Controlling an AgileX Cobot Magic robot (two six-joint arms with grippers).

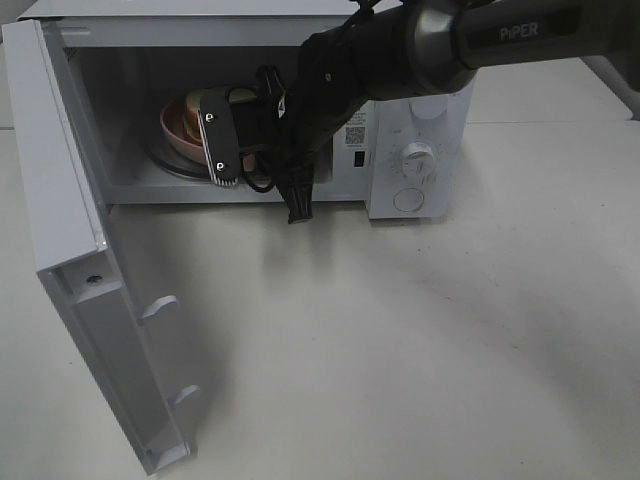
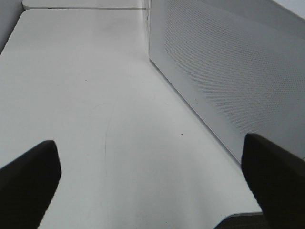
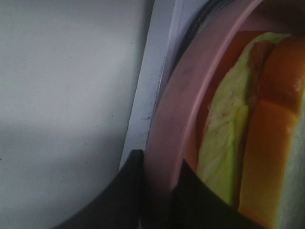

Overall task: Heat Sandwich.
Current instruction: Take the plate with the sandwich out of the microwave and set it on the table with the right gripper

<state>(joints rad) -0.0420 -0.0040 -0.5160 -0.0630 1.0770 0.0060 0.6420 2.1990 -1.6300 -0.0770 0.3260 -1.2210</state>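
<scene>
Inside the microwave [image 1: 420, 150], the right gripper [image 3: 157, 183] has its jaws squeezed on the rim of the pink plate [image 3: 174, 109]. One finger sits under the rim and one on top. The sandwich [image 3: 252, 133] lies on that plate, deep in the microwave, just past the pinched rim. It looks soft and light. The bread would squash if pinched hard, and the filling could slide out if the plate tips. So the rim of the plate looks like the best place to hold, because the plate is stiff. It may be slippery, so keeping it flat seems wise.

The microwave door [image 1: 90, 270] hangs wide open to the side. The left gripper [image 2: 152, 191] waits outside, beside the microwave wall, over the white table [image 2: 95, 95], jaws wide apart and holding nothing.
</scene>
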